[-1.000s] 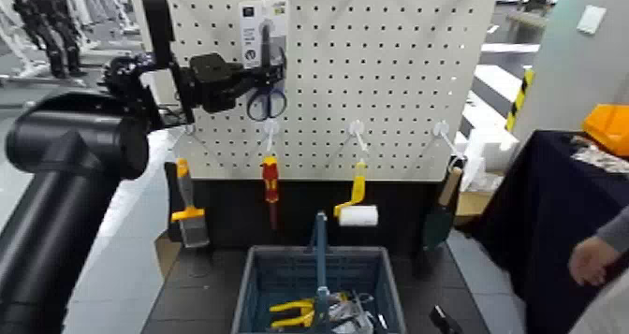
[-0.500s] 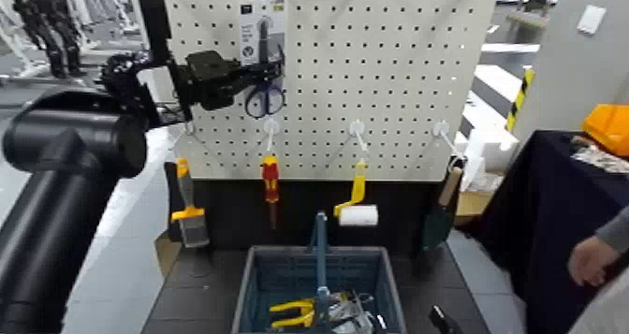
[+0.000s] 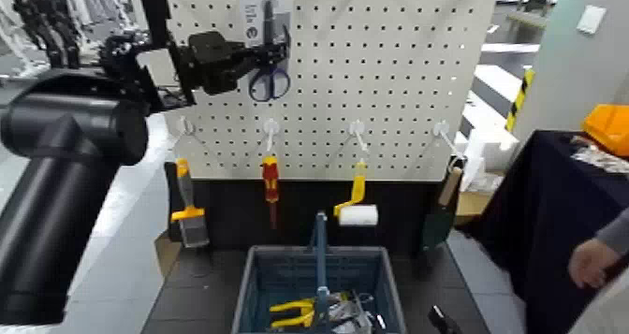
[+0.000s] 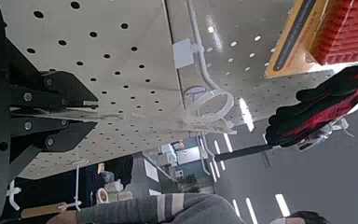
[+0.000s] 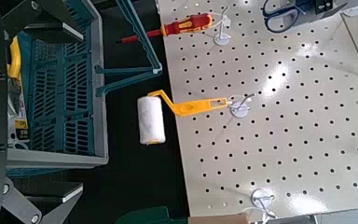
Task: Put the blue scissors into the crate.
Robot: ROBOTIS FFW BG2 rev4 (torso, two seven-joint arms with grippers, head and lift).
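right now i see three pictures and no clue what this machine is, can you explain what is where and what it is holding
It is a robot with two arms. The head picture looks forward and down; the other two come from cameras on its wrists. The left end effector is closed on the blue scissors on their white card, in front of a pegboard. Below hang a red-and-yellow screwdriver and a paint roller. The crate sits on the dark surface, with yellow-handled pliers inside. The right end effector is near the crate, holding nothing that I can see.
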